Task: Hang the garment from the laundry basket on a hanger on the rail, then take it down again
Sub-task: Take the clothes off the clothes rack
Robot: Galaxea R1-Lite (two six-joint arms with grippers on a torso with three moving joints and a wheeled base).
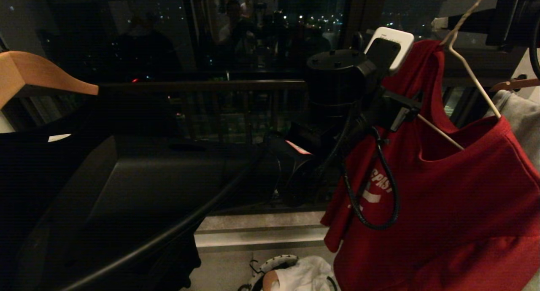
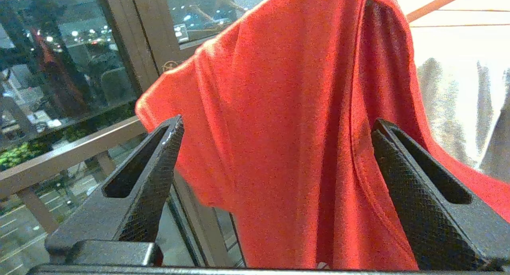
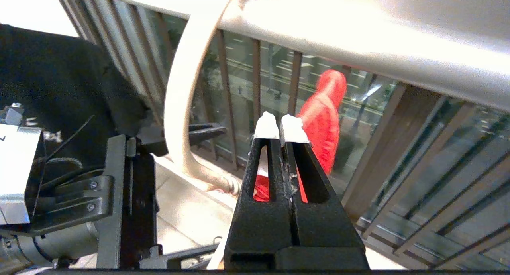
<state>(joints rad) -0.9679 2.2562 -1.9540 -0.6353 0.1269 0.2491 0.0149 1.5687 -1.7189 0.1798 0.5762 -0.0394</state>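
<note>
1. Black arm housing fills the near left of the head view, and the left gripper (image 2: 275,163) is reached out from it toward the red T-shirt (image 1: 443,198).
2. The T-shirt is seen draped on the white wire hanger (image 1: 472,78), whose neck is beside the right arm near the rail (image 3: 358,32); the hook appears already seated, though this is hard to tell.
3. The step in hand is judged to be settling the hanger on the rail. It would be done well if the hook is kept fully over the bar, and the cloth steadied from the left.
4. The left gripper's fingers are spread wide apart, with cloth before them but nothing pinched.
5. The right gripper (image 3: 281,125) is pressed fully together; the wire is beside it, not caught.
6. The laundry basket (image 1: 270,268) sits on the floor below, with white cloth (image 1: 308,276) inside.
</note>
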